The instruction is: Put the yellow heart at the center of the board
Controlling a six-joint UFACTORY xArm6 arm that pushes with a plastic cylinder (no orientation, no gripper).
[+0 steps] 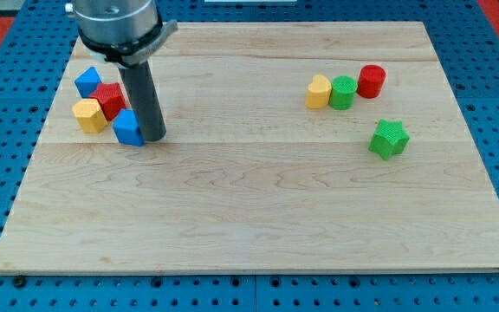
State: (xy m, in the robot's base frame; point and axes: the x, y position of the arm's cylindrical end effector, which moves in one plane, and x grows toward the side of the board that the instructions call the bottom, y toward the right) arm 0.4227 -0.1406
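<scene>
The yellow heart (319,91) lies at the view's upper right and touches a green round block (343,92) on its right. A red cylinder (372,81) sits just right of the green block. My tip (152,137) rests on the board at the view's left, far from the heart. It stands right beside a blue block (128,127), against that block's right side.
A cluster at the view's left holds another blue block (87,81), a red block (109,100) and a yellow block (89,114). A green star (389,139) lies alone below the red cylinder. The wooden board (258,225) sits on a blue pegboard.
</scene>
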